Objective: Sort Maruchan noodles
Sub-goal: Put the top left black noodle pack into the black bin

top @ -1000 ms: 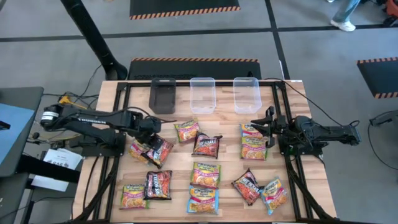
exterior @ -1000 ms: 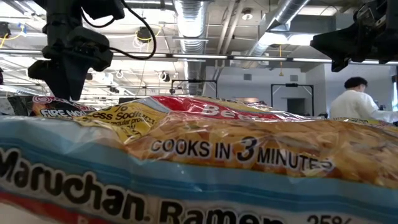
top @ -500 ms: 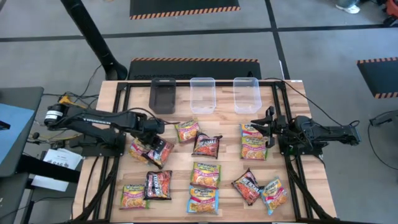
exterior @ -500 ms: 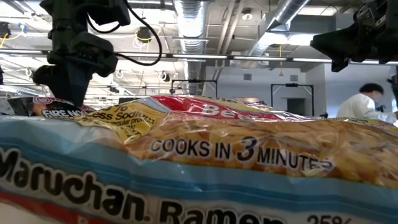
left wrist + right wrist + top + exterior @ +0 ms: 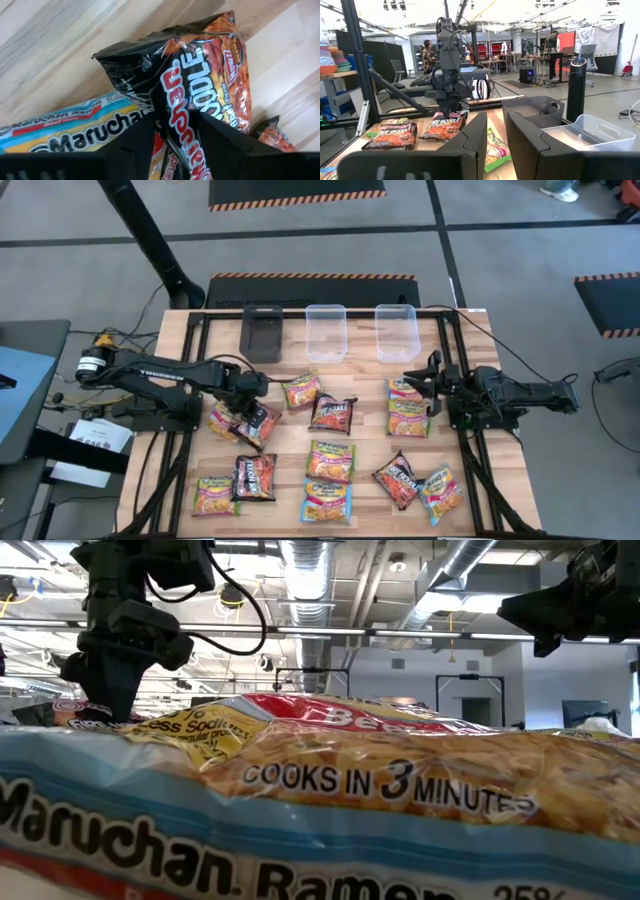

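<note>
Item: dark maroon packet (image 5: 256,423), Maruchan noodles, on the left half of the wooden surface (image 5: 365,375). Long axis runs diagonally, one end toward the surface's near-left corner, the other toward its middle. Partly overlaps a blue-edged packet (image 5: 60,127) beneath it.

Left gripper (image 5: 247,408): down on the maroon packet's upper part. In the left wrist view the packet's crinkled edge passes up between the two dark fingers (image 5: 142,145), the jaws narrowed around the film; whether they are fully clenched on it I cannot tell.

Right gripper (image 5: 432,390): at the right side of the surface, above the green-edged packets (image 5: 408,410), jaws slightly apart, grasping nothing.

Other packets: roughly a dozen, scattered flat over the middle and near half of the surface.

Far edge: black box (image 5: 262,335), two clear tubs (image 5: 326,332).
</note>
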Robot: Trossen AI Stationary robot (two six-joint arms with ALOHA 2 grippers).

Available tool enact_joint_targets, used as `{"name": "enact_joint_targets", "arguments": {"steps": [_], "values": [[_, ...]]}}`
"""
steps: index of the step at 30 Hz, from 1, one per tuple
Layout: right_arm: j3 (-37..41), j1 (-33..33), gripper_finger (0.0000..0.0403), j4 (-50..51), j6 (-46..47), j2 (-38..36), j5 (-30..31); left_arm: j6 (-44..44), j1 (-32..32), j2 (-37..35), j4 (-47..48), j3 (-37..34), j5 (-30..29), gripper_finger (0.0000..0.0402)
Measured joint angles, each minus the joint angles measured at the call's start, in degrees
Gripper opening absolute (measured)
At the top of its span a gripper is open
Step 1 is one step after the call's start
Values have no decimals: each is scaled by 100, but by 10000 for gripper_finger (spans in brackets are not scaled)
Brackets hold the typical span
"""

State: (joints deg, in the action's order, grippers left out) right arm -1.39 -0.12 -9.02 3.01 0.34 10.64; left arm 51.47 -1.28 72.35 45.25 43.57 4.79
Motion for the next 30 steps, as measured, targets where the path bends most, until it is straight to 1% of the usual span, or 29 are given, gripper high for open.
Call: {"name": "enact_joint_targets", "arguments": {"steps": [9,11,18,23,30], "values": [[0,0,100,2,0,1,0,-486,0,-4,-75,0,-1,21],[0,0,100,4,0,0,1,-528,0,-4,-84,0,-3,6],[0,0,100,2,0,0,0,-801,0,-6,-115,31,-3,0],[0,0,100,2,0,1,0,-1027,0,-8,-120,268,-12,0],[0,0,100,2,0,1,85,-1401,0,-11,-118,565,-197,0]]}}
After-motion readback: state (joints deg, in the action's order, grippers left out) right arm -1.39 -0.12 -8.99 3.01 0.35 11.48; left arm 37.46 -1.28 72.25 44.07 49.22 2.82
